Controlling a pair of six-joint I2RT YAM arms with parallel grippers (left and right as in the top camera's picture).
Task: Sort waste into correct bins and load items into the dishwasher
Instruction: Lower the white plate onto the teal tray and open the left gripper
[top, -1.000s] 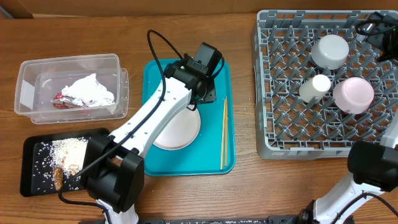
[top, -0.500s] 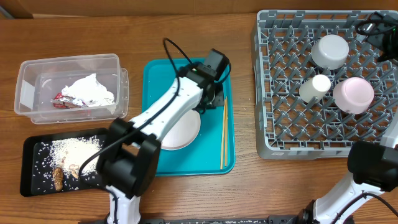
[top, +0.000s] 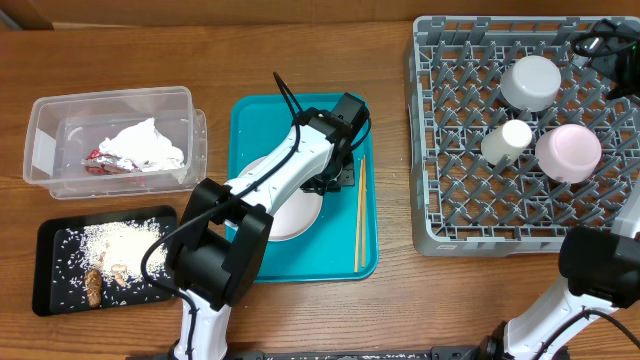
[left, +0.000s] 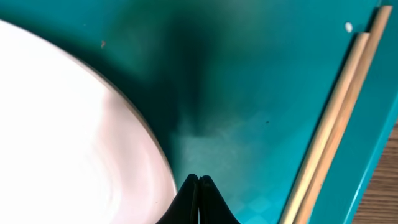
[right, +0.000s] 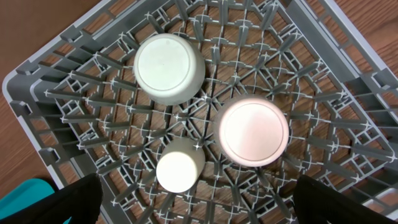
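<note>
- Left gripper (left: 198, 186): fingers pressed together, empty, low over the teal tray (left: 249, 93), between plate (left: 62, 137) and chopsticks (left: 329, 137).
- Right gripper (right: 198, 202): spread wide, empty, above the rack (top: 470, 220).
- Done: grey bowl (top: 531, 82), pink bowl (top: 568, 152) and cup (top: 507, 141) racked; napkins (top: 140, 148) in the tub (top: 40, 150); rice (top: 110, 240) on the black tray (top: 50, 260).
- To do: plate, chopsticks.
- Chopsticks hug the teal tray's rim; the rack's near edge is free.

Left arm (top: 285, 180): smooth white shell links joined by chunky black motor housings, with a thin black cable (top: 285, 93) looping along it. The left claw (left: 198, 186) ends in two matte black tapered fingers. Right arm (top: 595, 265) shows the same white-and-black build.
</note>
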